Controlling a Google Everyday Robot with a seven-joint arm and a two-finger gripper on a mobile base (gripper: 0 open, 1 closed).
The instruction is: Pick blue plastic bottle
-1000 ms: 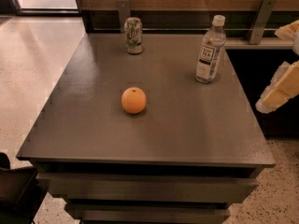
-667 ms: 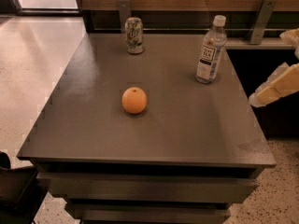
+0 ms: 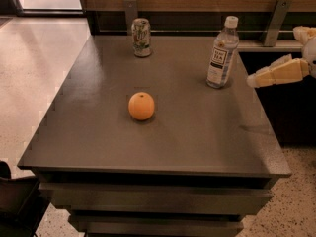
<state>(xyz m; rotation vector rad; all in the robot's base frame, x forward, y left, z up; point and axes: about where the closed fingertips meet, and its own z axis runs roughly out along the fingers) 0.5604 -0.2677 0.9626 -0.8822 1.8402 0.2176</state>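
The blue plastic bottle [image 3: 221, 53] stands upright at the back right of the dark table [image 3: 197, 132]. It is clear and bluish, with a white cap and a white-and-dark label. My gripper [image 3: 274, 56] comes in from the right edge of the view, a little right of the bottle and at about its height. Its cream fingers [image 3: 276, 73] are spread apart with nothing between them. The lower fingertip points at the bottle and does not touch it.
A green-and-silver soda can [image 3: 141, 37] stands at the back left of the table. An orange [image 3: 141, 106] lies near the middle. A wooden wall with metal brackets [image 3: 274, 15] runs behind the table. Pale floor [image 3: 34, 63] lies to the left.
My gripper has moved left, closer to the bottle. The bottle, can and orange have not moved on the table.
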